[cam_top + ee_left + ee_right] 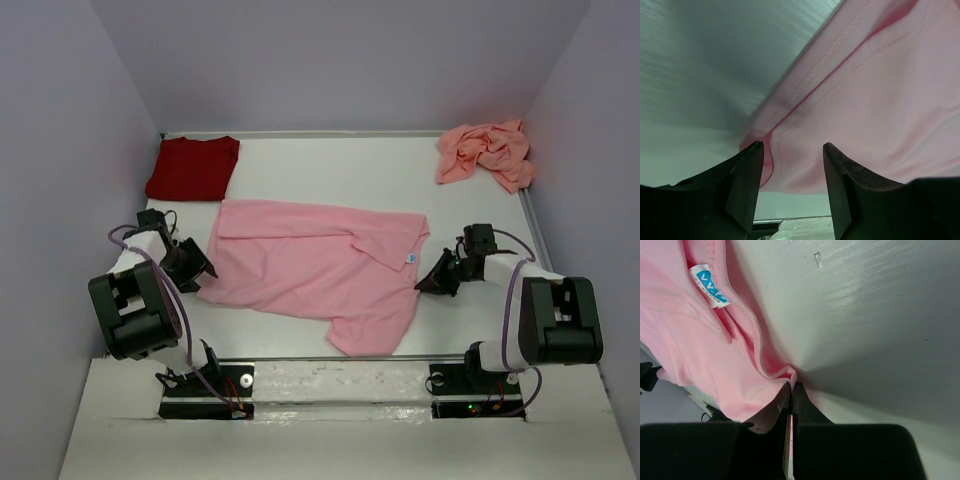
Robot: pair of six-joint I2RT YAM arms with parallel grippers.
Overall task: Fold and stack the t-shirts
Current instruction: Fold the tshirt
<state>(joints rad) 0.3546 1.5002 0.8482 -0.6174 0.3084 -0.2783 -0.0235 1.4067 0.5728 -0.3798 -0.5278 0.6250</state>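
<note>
A light pink t-shirt [310, 265] lies spread across the middle of a white table [300, 170]. Its long axis runs left to right, dipping slightly toward the near right. The neck, marked by a small white neck label [411, 258] with blue print, points right, and the hem points left. One sleeve [368, 330] trails toward the table's near edge, and the far side of the shirt is partly folded over on itself.

At the neck end, the right gripper [791, 387] has its jaws pressed together on a puckered ridge of the pink shirt's edge, just beside the label. At the hem end, the left gripper [792, 150] sits low over the stitched edge with its jaws spread. Cloth lies between the fingers, but they are not closed on it.

A dark red t-shirt [193, 167], folded flat, sits in the far left corner, almost touching the pink one. A salmon t-shirt [486, 152] lies crumpled in the far right corner. Bare tabletop shows between the two and along the far edge.

Plain pale lavender walls [340, 60] enclose the table on three sides.
</note>
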